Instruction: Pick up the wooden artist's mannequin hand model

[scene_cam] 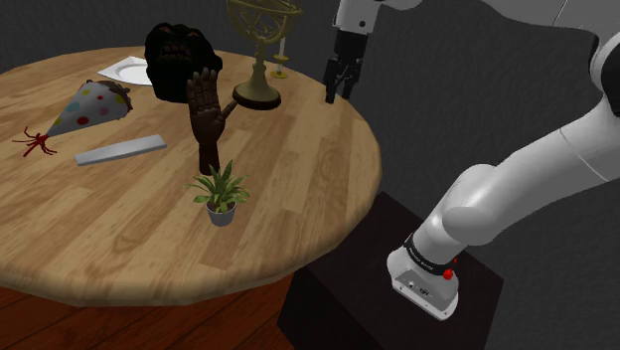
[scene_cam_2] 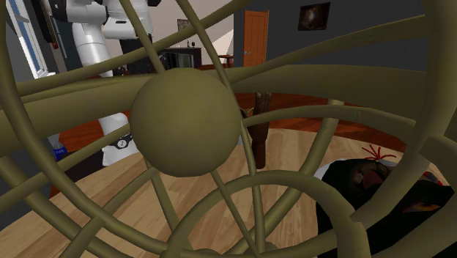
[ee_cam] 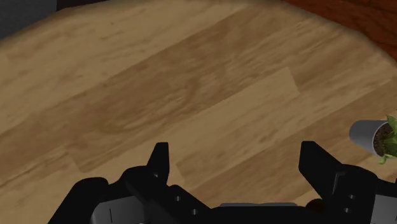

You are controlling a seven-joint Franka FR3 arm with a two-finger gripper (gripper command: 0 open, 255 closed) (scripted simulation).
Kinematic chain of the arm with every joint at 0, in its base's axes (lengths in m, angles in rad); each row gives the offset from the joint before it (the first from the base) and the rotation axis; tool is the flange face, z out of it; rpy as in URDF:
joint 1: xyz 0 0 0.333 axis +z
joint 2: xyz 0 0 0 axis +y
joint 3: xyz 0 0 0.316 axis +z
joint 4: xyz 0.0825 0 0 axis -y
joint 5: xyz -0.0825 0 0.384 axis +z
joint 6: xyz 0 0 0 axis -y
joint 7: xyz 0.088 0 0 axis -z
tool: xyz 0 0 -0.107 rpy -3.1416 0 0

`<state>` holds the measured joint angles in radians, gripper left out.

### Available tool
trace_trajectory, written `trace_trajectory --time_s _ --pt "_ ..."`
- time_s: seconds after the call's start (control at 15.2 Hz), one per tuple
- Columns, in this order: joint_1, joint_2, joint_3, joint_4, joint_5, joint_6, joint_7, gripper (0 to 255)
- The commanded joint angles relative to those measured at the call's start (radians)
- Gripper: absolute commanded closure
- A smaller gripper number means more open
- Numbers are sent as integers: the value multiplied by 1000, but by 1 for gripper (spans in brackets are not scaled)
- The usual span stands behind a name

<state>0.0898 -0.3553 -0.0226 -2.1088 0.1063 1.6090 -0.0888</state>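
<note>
Shoulder view: you see gripper (scene_cam: 340,91) upper middle of frame, hanging above table (scene_cam: 298,199) near its right rim. Hand model (scene_cam: 206,114) (dark brown, upright) stands centre-left on table, well apart from gripper; plant (scene_cam: 221,194) just below it in frame.

Second exterior view: you look through sphere (scene_cam_2: 185,121) rings; arm (scene_cam_2: 95,37) upper left.

Wrist view: fingers (ee_cam: 159,159) spread wide over tabletop, plant pot beside one of them.

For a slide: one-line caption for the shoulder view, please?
Open black gripper hovers over the round wooden table, at the shoulder view's right of the upright dark mannequin hand.
</note>
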Motion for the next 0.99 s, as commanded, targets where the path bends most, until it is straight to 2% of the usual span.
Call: trace_trajectory --time_s 0.0,0.53,0.92 --pt "17 81 -3 69 34 -3 -35 0" --pt "69 380 18 376 169 -67 -145 0" --pt "93 617 58 674 257 -166 -194 0"
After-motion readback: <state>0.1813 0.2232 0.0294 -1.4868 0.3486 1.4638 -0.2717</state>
